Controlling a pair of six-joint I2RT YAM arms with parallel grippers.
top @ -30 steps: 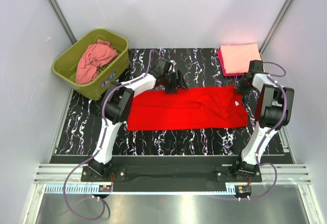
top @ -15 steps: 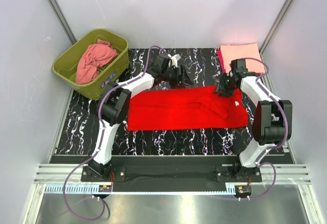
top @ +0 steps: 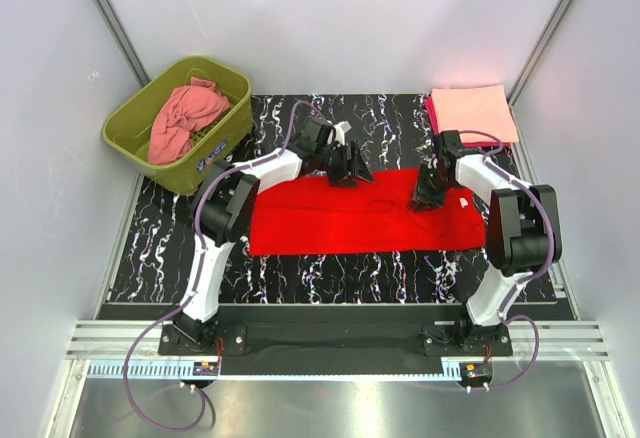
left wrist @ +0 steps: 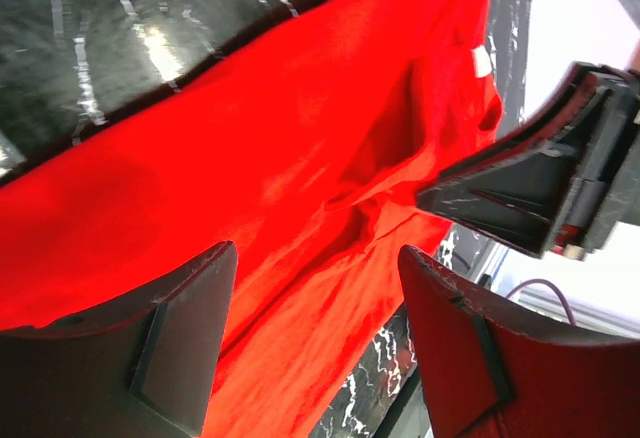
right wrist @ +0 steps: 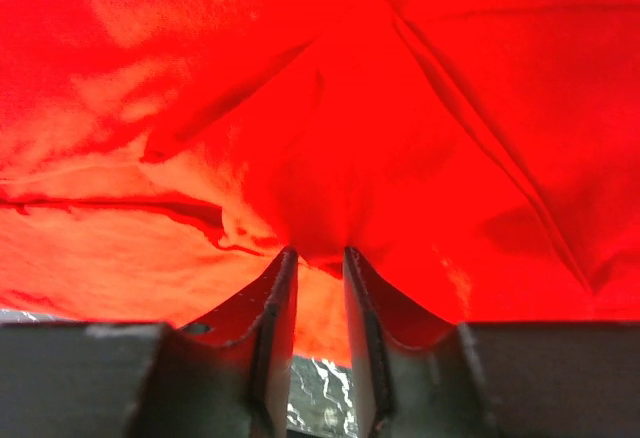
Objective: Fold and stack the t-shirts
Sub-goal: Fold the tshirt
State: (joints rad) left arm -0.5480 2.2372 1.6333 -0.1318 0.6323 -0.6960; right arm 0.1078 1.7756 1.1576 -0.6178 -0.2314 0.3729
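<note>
Swinging inward since a second ago, the right hand has left the right end of the red shirt and now sits over its right-middle part. Seen close up, its fingers are slightly apart over the red shirt, with no cloth pinched between them. The left hand has its fingers spread wide and grasps nothing. It hovers over the shirt's far edge, near the middle.

The red shirt lies as a long band across the centre of the black marbled worktop. It is creased at its right end and looks partly folded.

At the far right corner, a peach shirt lies folded on a magenta shirt, so two appear finished. At the far left, an olive tub holds a crumpled salmon-pink shirt, not yet started. The task looks about half done.
</note>
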